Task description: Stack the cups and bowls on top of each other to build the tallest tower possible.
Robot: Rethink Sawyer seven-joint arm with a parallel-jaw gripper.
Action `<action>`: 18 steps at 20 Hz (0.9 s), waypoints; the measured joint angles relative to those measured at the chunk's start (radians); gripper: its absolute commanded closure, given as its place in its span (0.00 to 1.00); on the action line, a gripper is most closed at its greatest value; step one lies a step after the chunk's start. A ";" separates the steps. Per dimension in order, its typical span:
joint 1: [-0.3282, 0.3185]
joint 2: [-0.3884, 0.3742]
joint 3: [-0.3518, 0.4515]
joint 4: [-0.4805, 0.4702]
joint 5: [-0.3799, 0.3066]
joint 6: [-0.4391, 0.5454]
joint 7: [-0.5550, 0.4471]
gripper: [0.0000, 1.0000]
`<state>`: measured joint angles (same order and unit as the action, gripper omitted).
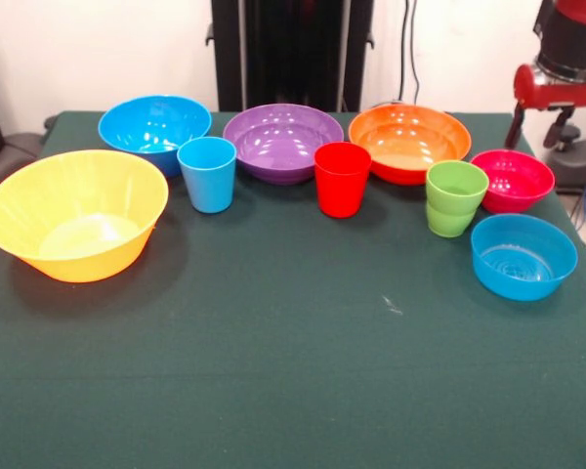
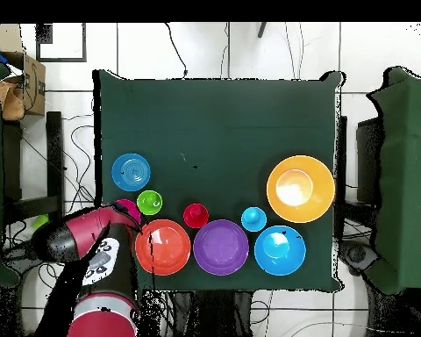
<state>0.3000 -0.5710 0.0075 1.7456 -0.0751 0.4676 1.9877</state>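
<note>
Standing mostly unstacked: glossy cups (image 1: 342,178), bowls (image 1: 282,142) on table (image 1: 273,371)

Ten bowls and cups sit mostly unstacked on the green table (image 2: 223,123).

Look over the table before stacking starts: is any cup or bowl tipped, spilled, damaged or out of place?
No bowl stands out: the big yellow-orange bowl sits flat. The light blue cup, red cup and green cups stand upright. Only the green cups are stacked; nothing is spilled or visibly damaged.

table (image 1: 273,371) near half free | bowls (image 1: 283,142), cups (image 1: 343,179) crowd far half
</note>
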 measured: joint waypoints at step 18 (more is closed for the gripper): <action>0.040 0.037 -0.030 -0.041 0.000 -0.036 0.000 0.00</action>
<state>0.3403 -0.5341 -0.0229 1.7042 -0.0751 0.4314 1.9877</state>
